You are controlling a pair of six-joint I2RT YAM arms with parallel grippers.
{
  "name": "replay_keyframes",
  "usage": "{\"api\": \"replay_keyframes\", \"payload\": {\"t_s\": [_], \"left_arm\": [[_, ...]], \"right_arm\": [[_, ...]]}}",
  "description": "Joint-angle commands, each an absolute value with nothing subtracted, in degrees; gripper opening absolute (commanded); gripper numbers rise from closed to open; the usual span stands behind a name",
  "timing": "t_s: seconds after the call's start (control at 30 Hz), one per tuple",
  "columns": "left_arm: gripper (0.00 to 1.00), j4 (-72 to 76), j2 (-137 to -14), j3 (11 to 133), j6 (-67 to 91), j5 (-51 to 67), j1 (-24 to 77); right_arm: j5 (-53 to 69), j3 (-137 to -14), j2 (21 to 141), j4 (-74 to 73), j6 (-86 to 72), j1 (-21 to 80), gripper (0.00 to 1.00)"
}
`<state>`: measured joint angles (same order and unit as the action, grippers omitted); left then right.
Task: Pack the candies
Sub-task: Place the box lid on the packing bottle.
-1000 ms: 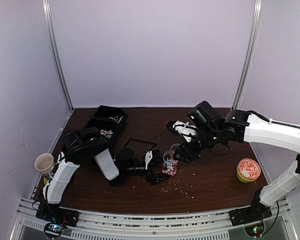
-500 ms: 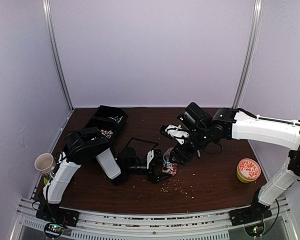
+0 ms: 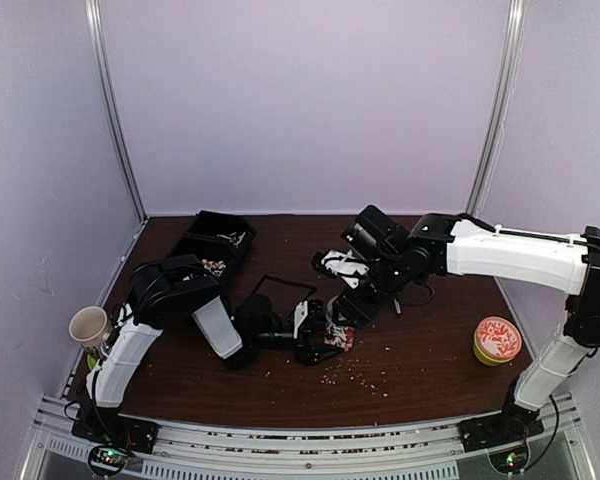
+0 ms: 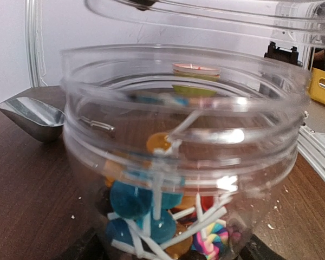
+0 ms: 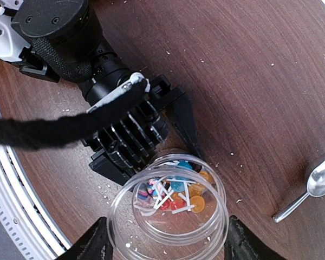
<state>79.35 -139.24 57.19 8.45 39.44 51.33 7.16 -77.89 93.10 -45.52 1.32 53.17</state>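
Right gripper (image 5: 168, 244) clamps the lid (image 5: 151, 230) flat just above the jar (image 5: 179, 173), slightly off its mouth; left gripper (image 4: 170, 250) straddles the jar of candies (image 4: 151, 214), grip unclear

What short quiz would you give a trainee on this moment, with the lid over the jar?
1. Multiple choice: what does the right gripper hold between its jaws?
A) a single candy
B) the clear lid
C) nothing
2. True or false: the lid is seated on the rim of the clear jar.
3. Short answer: what is inside the jar?

Key
1. B.
2. False. The left wrist view shows a gap between the lid and the rim.
3. The candies: coloured pieces on white sticks, piled at the bottom.
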Motion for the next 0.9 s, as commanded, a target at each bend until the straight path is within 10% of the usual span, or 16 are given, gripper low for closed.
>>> {"api": "replay_keyframes", "payload": {"t_s": [0.0, 0.87], "left_arm": [[0.72, 82.0, -140.6, 57.2, 8.0, 40.3, 51.5], [0.67, 84.1, -140.3, 55.3, 7.6, 37.3, 51.6]], "right_arm": [[4.9, -79.7, 94.3, -46.1, 1.2, 53.3, 0.65], [4.4, -79.4, 96.3, -44.2, -0.8, 52.7, 0.65]]}}
